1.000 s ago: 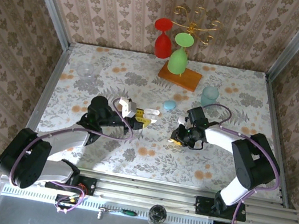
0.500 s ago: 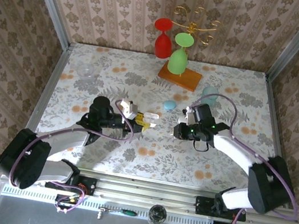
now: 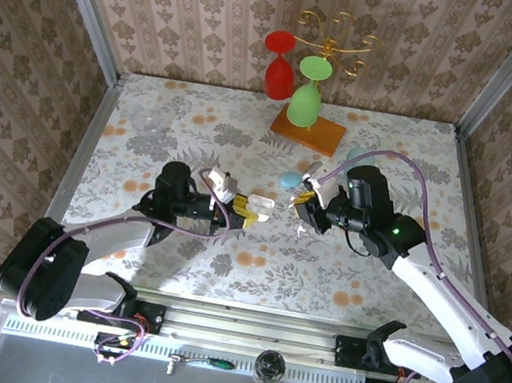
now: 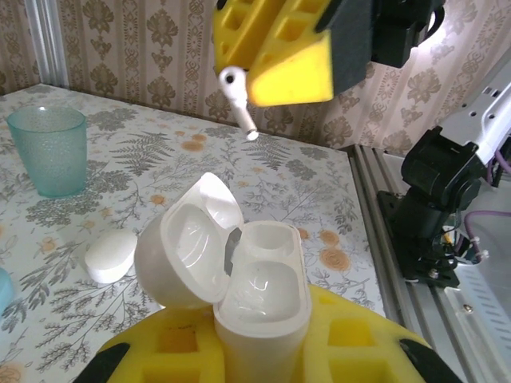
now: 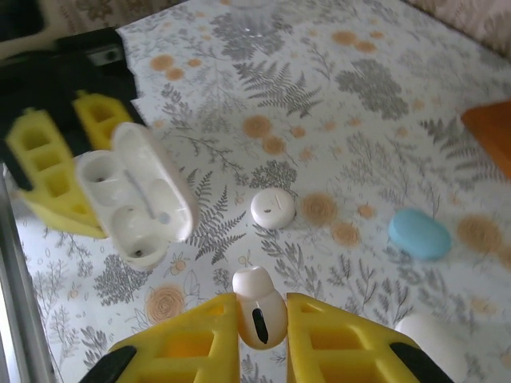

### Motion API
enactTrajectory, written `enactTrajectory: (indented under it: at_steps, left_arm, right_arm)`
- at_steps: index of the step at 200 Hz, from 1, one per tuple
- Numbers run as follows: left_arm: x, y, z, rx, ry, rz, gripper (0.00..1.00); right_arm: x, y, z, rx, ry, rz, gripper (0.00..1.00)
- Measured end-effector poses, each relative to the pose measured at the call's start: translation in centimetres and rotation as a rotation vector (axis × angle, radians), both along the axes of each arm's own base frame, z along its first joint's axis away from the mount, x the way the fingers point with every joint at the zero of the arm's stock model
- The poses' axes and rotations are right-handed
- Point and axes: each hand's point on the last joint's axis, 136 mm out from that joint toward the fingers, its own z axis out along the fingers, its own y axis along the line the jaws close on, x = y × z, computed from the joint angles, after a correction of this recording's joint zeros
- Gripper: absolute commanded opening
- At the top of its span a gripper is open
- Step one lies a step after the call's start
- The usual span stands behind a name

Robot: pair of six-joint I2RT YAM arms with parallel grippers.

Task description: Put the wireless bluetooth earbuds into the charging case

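Note:
My left gripper (image 3: 241,211) is shut on the base of a white charging case (image 4: 259,295), held upright. Its lid (image 4: 180,251) is swung open to the left and both wells look empty. My right gripper (image 5: 259,319) is shut on one white earbud (image 5: 257,315), pinched between the yellow fingers with its stem pointing down. In the left wrist view that earbud (image 4: 238,100) hangs in the air above and beyond the open case. From the right wrist camera the open case (image 5: 136,199) lies up and to the left. From above, the right gripper (image 3: 304,203) hovers just right of the case (image 3: 258,202).
A small closed white case (image 5: 273,208) and a light blue case (image 5: 420,234) lie on the floral tablecloth near the grippers. A teal cup (image 4: 49,150) stands behind them. Red (image 3: 280,67) and green (image 3: 306,96) glasses stand on an orange board (image 3: 309,129) at the back.
My right arm has risen off the table and turned towards the open case, carrying the earbud. The left gripper stayed nearly still with the case.

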Motion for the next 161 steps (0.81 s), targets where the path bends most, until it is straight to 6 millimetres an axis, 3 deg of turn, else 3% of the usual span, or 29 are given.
enactTrajectory:
  at_steps: [71,161]
  left_arm:
    - [-0.6,-0.3,0.7,-0.015,0.05,-0.061,0.0]
    - [-0.3,-0.6,1.1,-0.02,0.082,-0.059,0.0]
  right_arm:
    - [-2.0,2.9,1.8,-0.09,-0.122,0.204,0.19]
    - [-2.0,4.2,0.2,-0.167,-0.121,0.298,0.18]
